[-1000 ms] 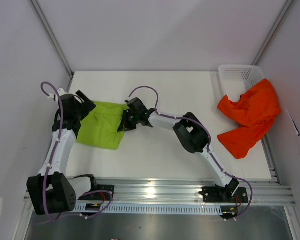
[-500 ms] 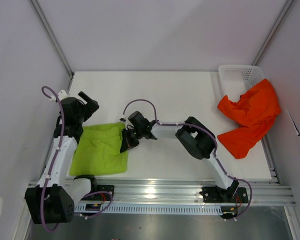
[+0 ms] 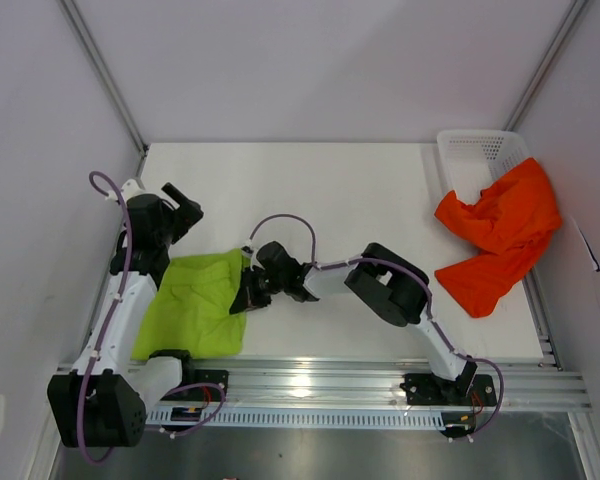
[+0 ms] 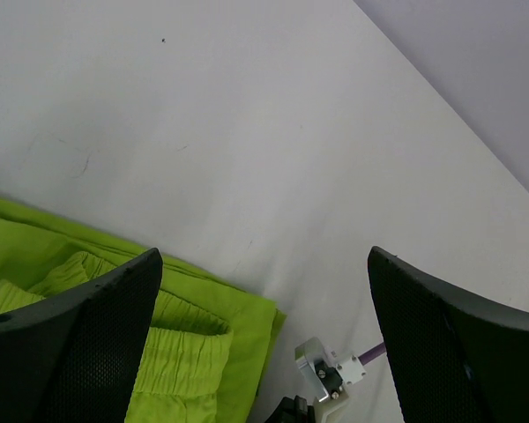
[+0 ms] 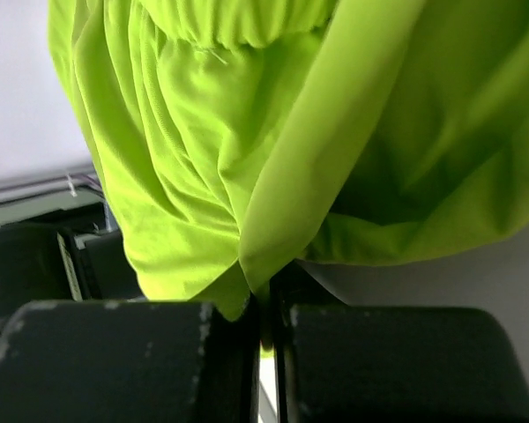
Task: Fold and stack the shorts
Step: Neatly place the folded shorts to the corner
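The lime green shorts lie folded at the near left of the table. My right gripper is shut on their right edge; in the right wrist view the pads pinch a fold of the green cloth at the gripper. My left gripper stands open just past the shorts' far edge, touching nothing. In the left wrist view its fingers frame bare table, with the green shorts at lower left. The orange-red shorts lie crumpled at the far right.
A white mesh basket stands at the back right corner, with the orange-red shorts draped partly over its rim. An aluminium rail runs along the table's near edge, close to the green shorts. White walls enclose the table.
The green shorts have slid toward the near edge with my right gripper, whose jaws stayed shut on the cloth. My left gripper stayed open and the shorts drew away from it.
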